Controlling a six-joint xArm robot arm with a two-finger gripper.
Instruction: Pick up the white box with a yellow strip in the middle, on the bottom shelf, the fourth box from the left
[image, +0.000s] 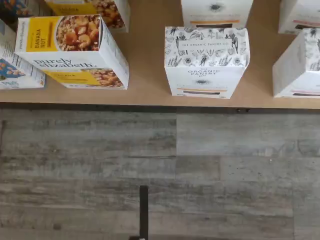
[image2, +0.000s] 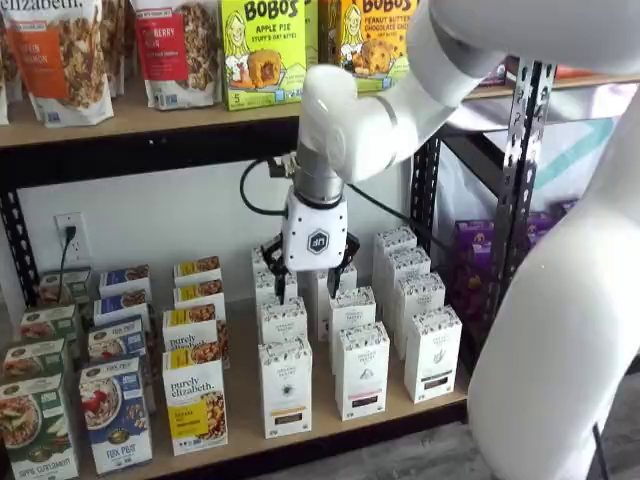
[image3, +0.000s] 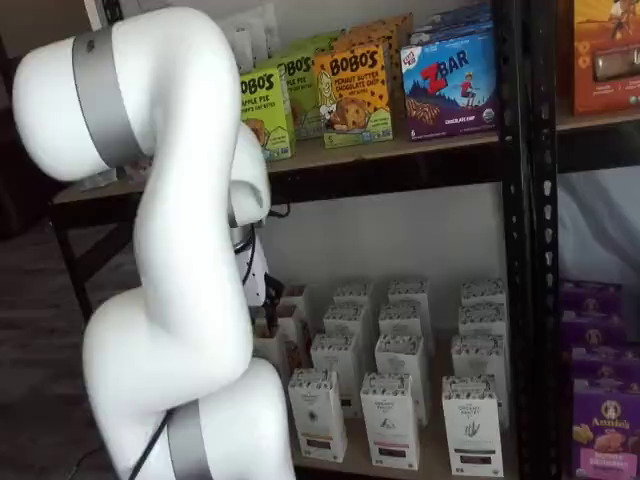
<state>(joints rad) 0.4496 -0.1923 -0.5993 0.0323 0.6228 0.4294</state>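
The white box (image: 205, 60) with a patterned top and a thin yellow-orange strip stands at the front edge of the bottom shelf (image: 145, 95), with a like box behind it. In both shelf views it is the front carton of its column (image2: 285, 385) (image3: 318, 412). My gripper (image2: 310, 272) hangs in front of the shelf, over the floor. Its two black fingers stand apart with nothing between them. In a shelf view the arm (image3: 180, 250) hides nearly all of the gripper.
A purely elizabeth box (image: 75, 50) (image2: 195, 405) stands left of the white box. More white cartons (image: 297, 65) (image2: 362, 370) stand to its right. Fox pals boxes (image2: 115, 415) sit further left. Grey plank floor (image: 160, 170) lies before the shelf.
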